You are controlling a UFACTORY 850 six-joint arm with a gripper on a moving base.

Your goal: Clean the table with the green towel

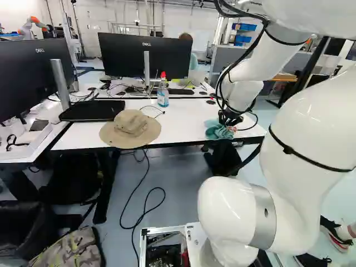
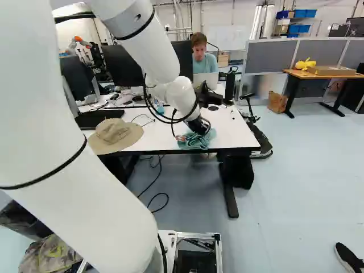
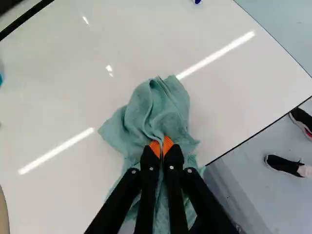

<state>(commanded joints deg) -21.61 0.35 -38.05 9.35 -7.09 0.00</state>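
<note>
My gripper [image 2: 199, 126] reaches down to the front part of the white table [image 2: 230, 128]. Under it the green towel [image 2: 196, 140] lies bunched on the tabletop near the front edge. In the wrist view the gripper [image 3: 161, 146] is shut on a fold of the towel [image 3: 163, 109], pinched between its orange pads. The cloth spreads ahead of the fingers and to both sides, and its part beneath them is partly hidden.
A tan hat [image 1: 130, 129] lies on the table, with a spray bottle [image 1: 162, 92] farther back. Monitors [image 1: 146, 55] stand behind. A person sits beyond the table. Another robot [image 1: 33, 26] is far off. Shoes [image 3: 282, 165] show beside the table.
</note>
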